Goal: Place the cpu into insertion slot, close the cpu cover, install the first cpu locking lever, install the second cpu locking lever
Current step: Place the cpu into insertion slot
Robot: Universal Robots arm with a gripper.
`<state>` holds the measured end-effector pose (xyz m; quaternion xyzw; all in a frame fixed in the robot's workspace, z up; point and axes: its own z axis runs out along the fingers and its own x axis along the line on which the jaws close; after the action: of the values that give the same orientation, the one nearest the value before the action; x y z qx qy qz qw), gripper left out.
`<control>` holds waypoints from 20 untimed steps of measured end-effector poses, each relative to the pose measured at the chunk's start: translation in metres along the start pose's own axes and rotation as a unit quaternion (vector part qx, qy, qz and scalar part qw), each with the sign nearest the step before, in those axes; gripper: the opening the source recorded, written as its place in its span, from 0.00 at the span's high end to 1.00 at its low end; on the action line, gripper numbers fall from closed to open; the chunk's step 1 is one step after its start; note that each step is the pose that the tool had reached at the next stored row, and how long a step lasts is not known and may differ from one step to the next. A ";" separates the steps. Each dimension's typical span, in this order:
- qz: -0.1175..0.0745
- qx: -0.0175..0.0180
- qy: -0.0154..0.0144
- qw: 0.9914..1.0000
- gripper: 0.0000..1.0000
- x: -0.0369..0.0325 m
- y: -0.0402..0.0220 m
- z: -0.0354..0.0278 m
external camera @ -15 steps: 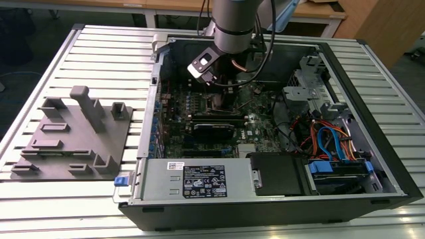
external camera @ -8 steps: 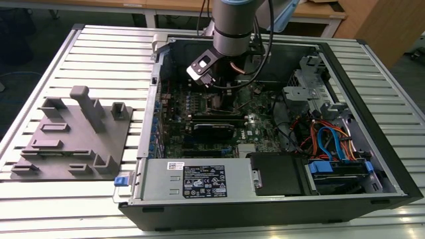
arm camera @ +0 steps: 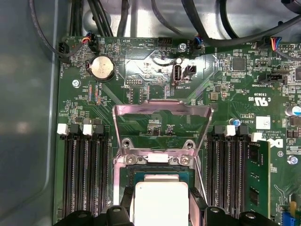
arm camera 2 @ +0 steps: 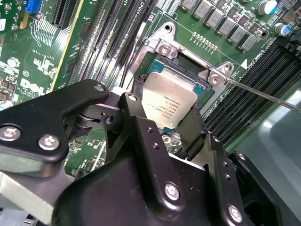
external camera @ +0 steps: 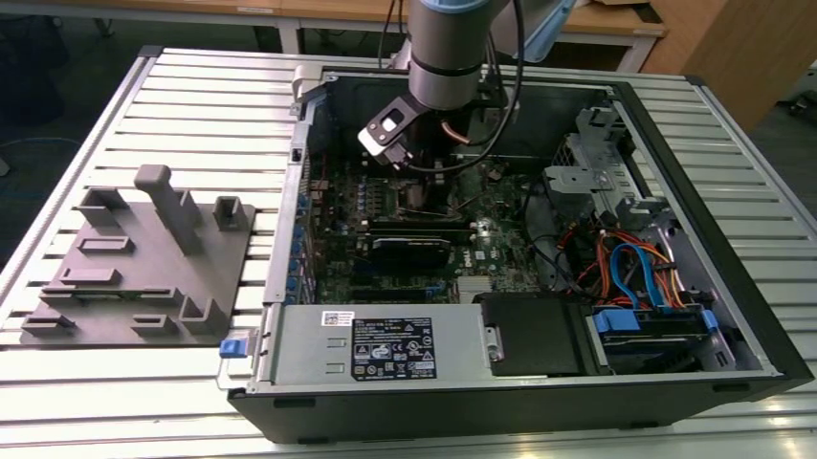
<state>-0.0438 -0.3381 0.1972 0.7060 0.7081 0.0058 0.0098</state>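
Slatted metal table carries an open computer case, with a grey fixture block at the exterior view's left. The arm reaches down into the upper middle of the case, gripper low over the green board.

Second wrist view: gripper centre frame, fingers pinching the cpu by two opposite edges. The chip hangs directly over the insertion slot, pale face up. It looks slightly tilted against the rim. Cannot tell whether any edge touches the socket yet.

First wrist view: the cpu at bottom centre, the insertion slot just beyond it, the cpu cover standing open at mid-frame. A thin locking lever juts free at right in the second wrist view.

Judgement: step one, placement, is in hand; cover and levers not yet done. Seating calls for the chip level and square to the rim, lowered without force.
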 end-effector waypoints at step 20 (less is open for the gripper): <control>0.004 0.000 0.001 1.000 0.46 0.0015 0.0002 0.0040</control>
<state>-0.0435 -0.3366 0.1932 0.7085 0.7056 0.0063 0.0093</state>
